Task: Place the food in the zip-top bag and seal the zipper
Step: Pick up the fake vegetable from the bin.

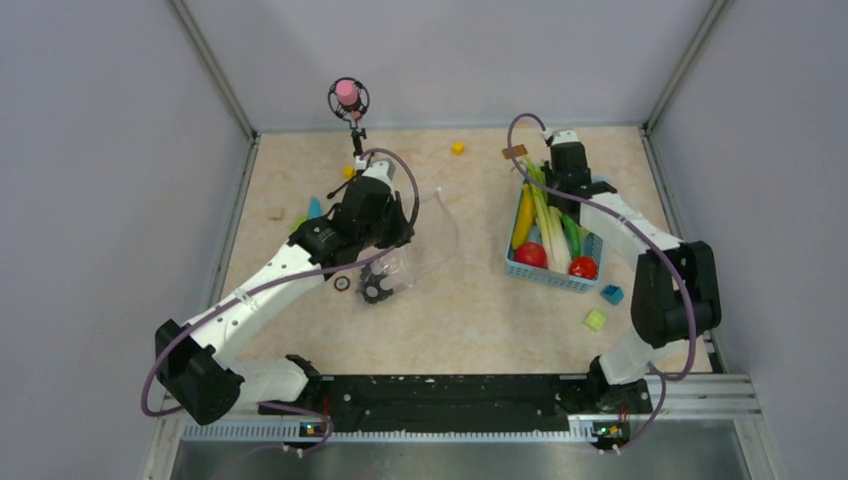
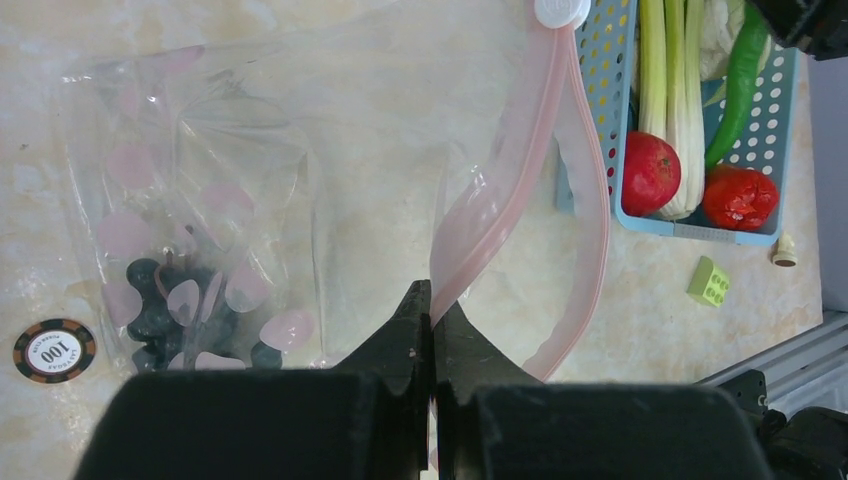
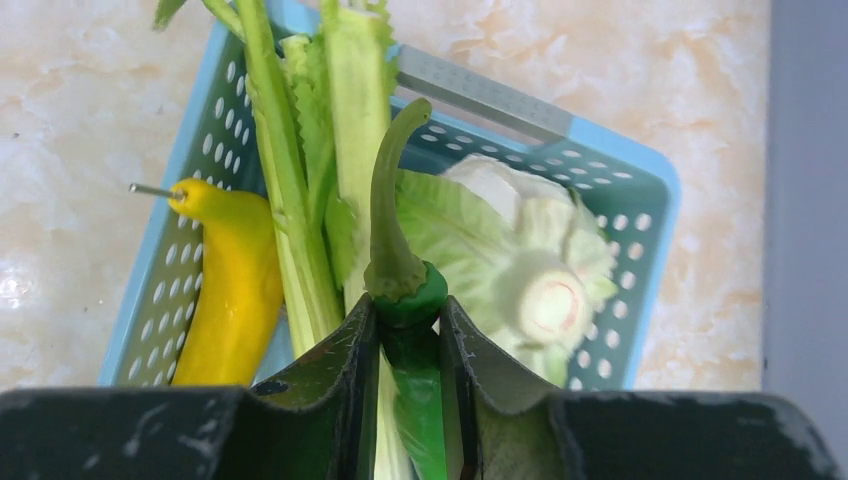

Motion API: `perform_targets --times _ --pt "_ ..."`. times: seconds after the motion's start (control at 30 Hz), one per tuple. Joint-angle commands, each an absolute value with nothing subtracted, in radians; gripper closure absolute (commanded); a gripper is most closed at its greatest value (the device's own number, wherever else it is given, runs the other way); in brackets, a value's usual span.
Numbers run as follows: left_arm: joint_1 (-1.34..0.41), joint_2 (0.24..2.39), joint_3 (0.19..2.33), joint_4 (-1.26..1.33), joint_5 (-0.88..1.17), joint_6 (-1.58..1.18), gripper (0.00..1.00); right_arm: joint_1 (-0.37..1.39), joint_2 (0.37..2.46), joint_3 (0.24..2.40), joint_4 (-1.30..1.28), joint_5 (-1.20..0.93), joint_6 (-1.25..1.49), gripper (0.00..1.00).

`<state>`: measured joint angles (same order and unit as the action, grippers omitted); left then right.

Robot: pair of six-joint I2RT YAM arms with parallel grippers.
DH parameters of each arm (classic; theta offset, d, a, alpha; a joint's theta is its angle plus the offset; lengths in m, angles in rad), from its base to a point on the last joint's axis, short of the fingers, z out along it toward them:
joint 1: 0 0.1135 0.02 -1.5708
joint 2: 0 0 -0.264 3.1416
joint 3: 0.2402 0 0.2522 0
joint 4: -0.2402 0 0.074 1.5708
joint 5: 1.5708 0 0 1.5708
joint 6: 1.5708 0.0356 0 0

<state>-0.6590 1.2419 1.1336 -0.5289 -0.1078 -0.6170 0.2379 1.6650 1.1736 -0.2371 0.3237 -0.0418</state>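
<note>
The left arm stretches forward, the left gripper (image 2: 432,305) pressed shut on the soft pink zipper (image 2: 500,190) of the crinkly clear bag (image 2: 250,140), which lies on the table (image 2: 30,200) holding dark grapes (image 2: 155,310). The right arm bends down into the perforated blue basket (image 3: 640,240), the right gripper (image 3: 408,330) pinching the glossy green pod (image 3: 400,280).

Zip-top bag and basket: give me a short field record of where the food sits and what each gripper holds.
zip-top bag contents: dark grape bunch, nothing else visible
zipper: unsealed, mouth open
left gripper: shut on the zipper
right gripper: closed on the green pod, not lifted out
basket contents: green pod, yellow pepper, leafy stalks, cauliflower, two red fruits
</note>
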Motion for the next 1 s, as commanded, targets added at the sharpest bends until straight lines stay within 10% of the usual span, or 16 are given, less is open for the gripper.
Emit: perform_targets --times 0.0,0.7,0.97 --pt "-0.654 1.249 1.123 -0.487 -0.086 -0.612 1.0 0.234 1.479 1.134 -0.224 0.374 -0.023 0.85" --pt "-0.653 1.278 1.146 -0.482 -0.029 -0.667 1.0 0.251 0.918 0.807 0.545 -0.112 0.073 0.94" --pt "-0.653 1.278 1.145 -0.487 -0.023 -0.683 1.0 0.606 0.916 0.774 0.772 -0.231 0.149 0.97"
